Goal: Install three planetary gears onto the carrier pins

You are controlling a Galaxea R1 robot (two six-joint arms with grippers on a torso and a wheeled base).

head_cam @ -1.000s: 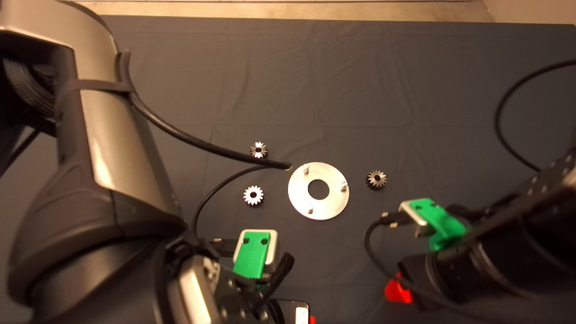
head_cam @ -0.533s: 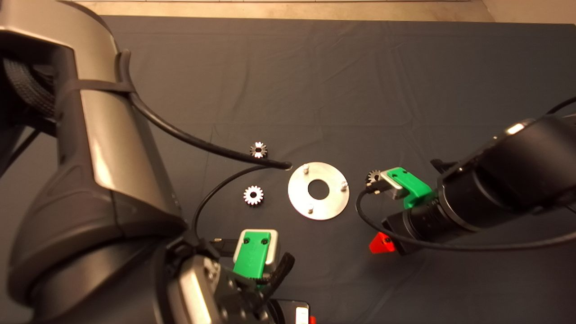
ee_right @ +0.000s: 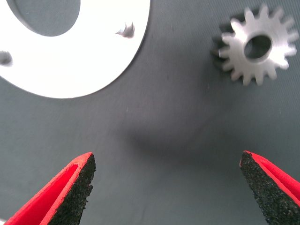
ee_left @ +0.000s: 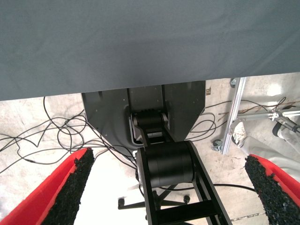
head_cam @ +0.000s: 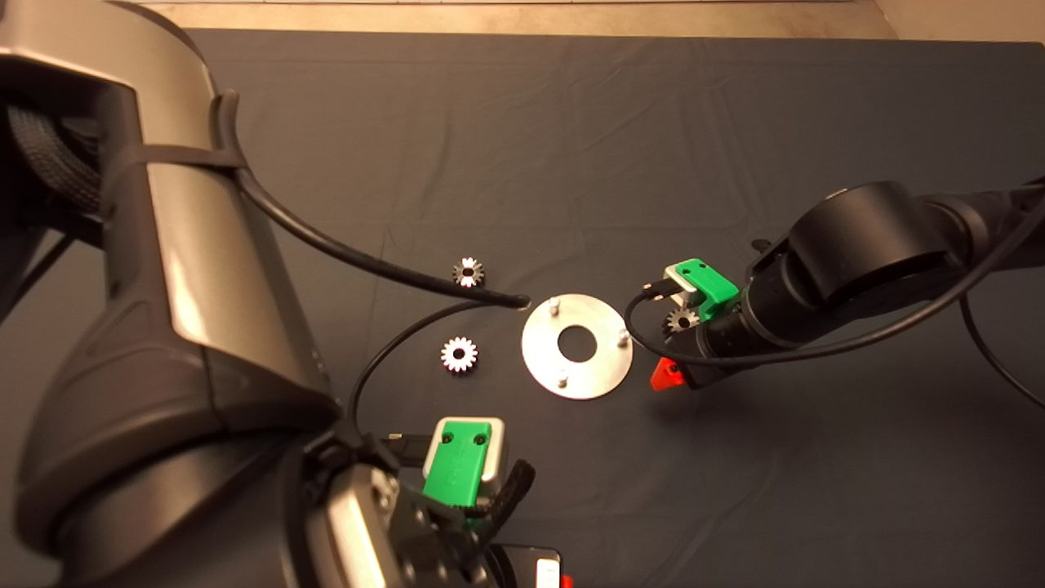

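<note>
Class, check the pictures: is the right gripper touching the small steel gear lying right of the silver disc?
Apart. The right wrist view shows the small toothed steel gear lying on the mat, with bare mat between it and the right gripper's open red fingers.

Dark creased mat [head_cam: 571,147] covering the table [head_cam: 522,16]; tangled black cables [ee_left: 51,136] on concrete floor [ee_left: 28,112]
</note>
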